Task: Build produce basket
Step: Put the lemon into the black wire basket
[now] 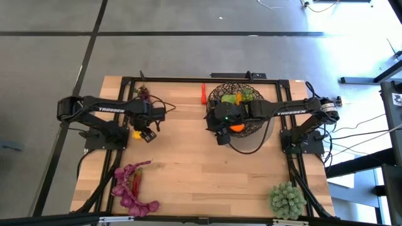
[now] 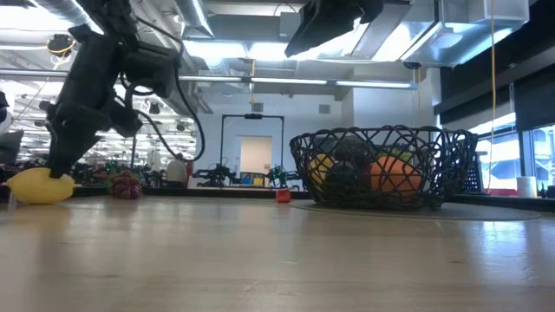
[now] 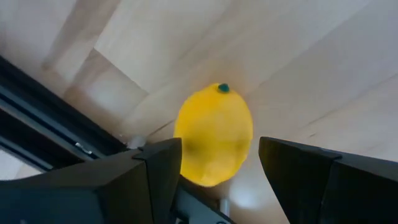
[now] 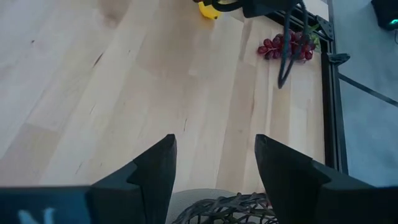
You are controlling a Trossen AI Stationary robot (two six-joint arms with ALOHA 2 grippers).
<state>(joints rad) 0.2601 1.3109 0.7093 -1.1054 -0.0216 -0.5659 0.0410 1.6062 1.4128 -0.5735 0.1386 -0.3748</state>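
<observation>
A yellow lemon point(image 3: 214, 137) lies on the wooden table near its left edge point(image 1: 136, 134) point(image 2: 39, 186). My left gripper point(image 3: 221, 162) point(image 1: 147, 135) points down over it, open, one finger on each side of the fruit. My right gripper point(image 4: 214, 168) point(image 1: 221, 135) hangs open, with nothing between its fingers, above the near side of the dark wire basket point(image 1: 213, 94) point(image 2: 381, 165). The basket stands at the far right and holds an orange point(image 2: 395, 173), a yellow fruit point(image 2: 321, 166) and green produce point(image 1: 246, 94). My left gripper comes at the lemon from above, and the lemon rests on the table. One finger point(image 3: 158, 168) stands close against the lemon's side point(image 3: 186, 146). I cannot tell whether it touches.
Purple grapes point(image 1: 144, 93) point(image 4: 286, 46) lie at the far left and a red chilli point(image 1: 203, 94) left of the basket. A string of purple onions lies near the front left, and a spiky pale green plant ball point(image 1: 287, 199) sits at the front right. A black frame point(image 1: 188, 79) rims the table.
</observation>
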